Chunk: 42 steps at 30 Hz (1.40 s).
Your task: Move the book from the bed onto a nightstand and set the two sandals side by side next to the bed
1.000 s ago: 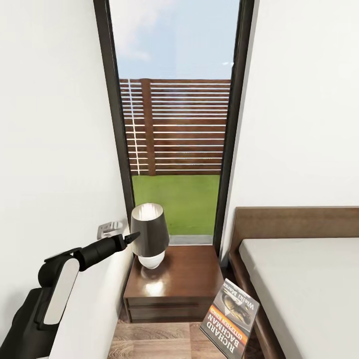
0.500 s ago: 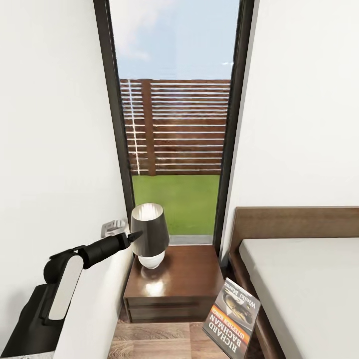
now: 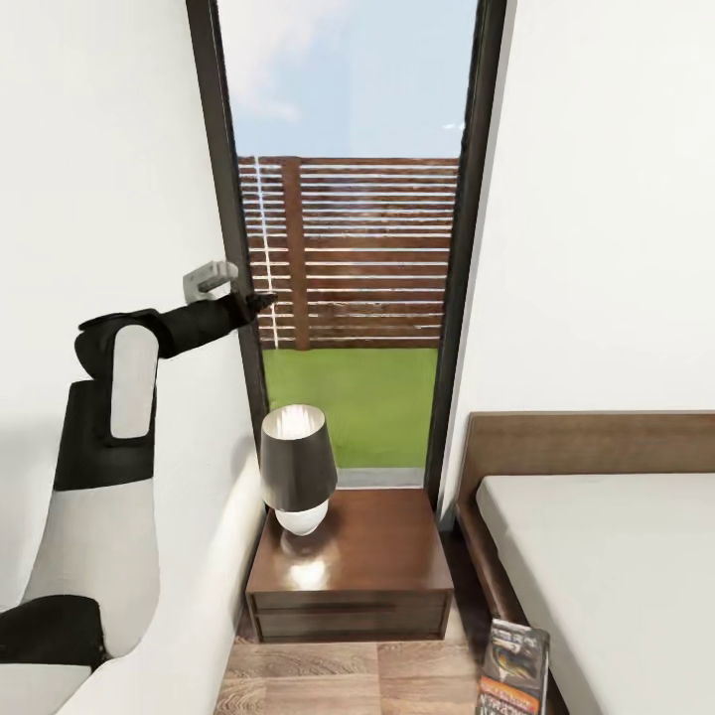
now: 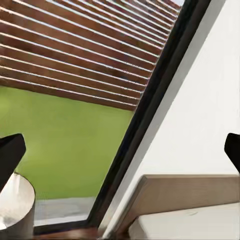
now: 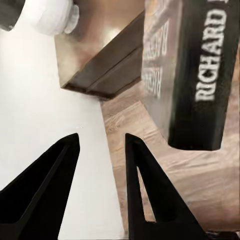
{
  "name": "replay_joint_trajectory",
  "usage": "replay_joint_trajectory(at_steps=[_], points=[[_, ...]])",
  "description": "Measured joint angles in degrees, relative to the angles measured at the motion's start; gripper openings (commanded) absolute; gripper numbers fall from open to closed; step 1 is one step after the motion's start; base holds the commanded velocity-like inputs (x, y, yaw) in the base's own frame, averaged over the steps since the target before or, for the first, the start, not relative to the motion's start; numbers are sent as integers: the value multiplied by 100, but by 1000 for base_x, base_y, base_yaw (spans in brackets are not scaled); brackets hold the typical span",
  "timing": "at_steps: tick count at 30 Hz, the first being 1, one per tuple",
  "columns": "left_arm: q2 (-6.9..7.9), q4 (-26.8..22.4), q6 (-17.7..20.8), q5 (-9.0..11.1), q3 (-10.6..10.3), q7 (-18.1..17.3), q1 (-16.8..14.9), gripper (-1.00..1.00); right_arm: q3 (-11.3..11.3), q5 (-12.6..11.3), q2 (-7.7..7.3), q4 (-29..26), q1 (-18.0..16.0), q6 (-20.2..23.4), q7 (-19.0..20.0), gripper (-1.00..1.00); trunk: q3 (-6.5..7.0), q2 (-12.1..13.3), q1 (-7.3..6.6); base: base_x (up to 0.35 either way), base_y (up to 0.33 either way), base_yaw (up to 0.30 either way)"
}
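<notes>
Book (image 3: 514,667) low in head view, upright over the wood floor (image 3: 328,680) between nightstand (image 3: 362,556) and bed (image 3: 616,576), apart from both. Right wrist view: book (image 5: 192,75) beyond the right gripper (image 5: 102,150), fingers (image 5: 142,190) parted and empty; book looks loose, contact hard to tell. Left gripper (image 3: 260,298) raised against the window frame (image 3: 233,298), fingertips (image 4: 10,152) wide apart, holding nothing. Lamp (image 3: 296,467) stands on the nightstand's left side
</notes>
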Motion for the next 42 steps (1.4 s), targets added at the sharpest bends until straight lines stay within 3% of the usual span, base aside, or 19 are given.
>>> replay_joint_trajectory(at_steps=[1, 2, 4, 8, 14, 19, 25, 38, 42], points=[[-1, 1, -23, -12, 1, 130, -60, 100, -54, -12, -17, -30, -32, -1, -175, -100, 0, -1, -1, 0, 0, 0], [-8, 4, -45, -25, 1, 269, -116, 100, 121, -30, -15, -72, -67, 14, -322, -100, 2, -3, -1, 0, 0, 0], [-14, -10, -88, -31, -1, 587, -226, 100, 4, -52, -37, -185, -128, 3, -661, -100, 2, -3, -1, 0, 0, 0], [-15, -65, -172, -27, -13, 1320, -563, 100, 89, 12, -37, -613, -201, 2, -1330, -100, 2, -2, -1, 0, 0, 0], [-6, -128, -176, -22, -143, 1753, -836, 100, 217, 289, -29, -1046, -248, 14, -1842, -100, 1, -2, -1, 0, 0, 0], [1, -156, -164, -23, -541, 1992, -903, 100, 290, 422, 2, -1175, -276, 16, -1988, -100, 1, -2, -1, 0, 0, 0], [-18, -213, -160, -13, -758, 2769, -944, 100, 612, 530, 14, -1371, -288, 12, -2006, -100, 2, -2, -1, 0, 0, 0], [-28, -327, -151, 9, -854, 3073, -1037, 100, 775, 568, 23, -1797, -290, 64, -2062, -100, 1, -2, -1, 0, 0, 0], [-39, -340, -148, 20, -887, 3078, -1176, 100, 789, 564, 22, -2053, -297, 329, -2064, -100, 2, -2, -1, 0, 0, 0]])
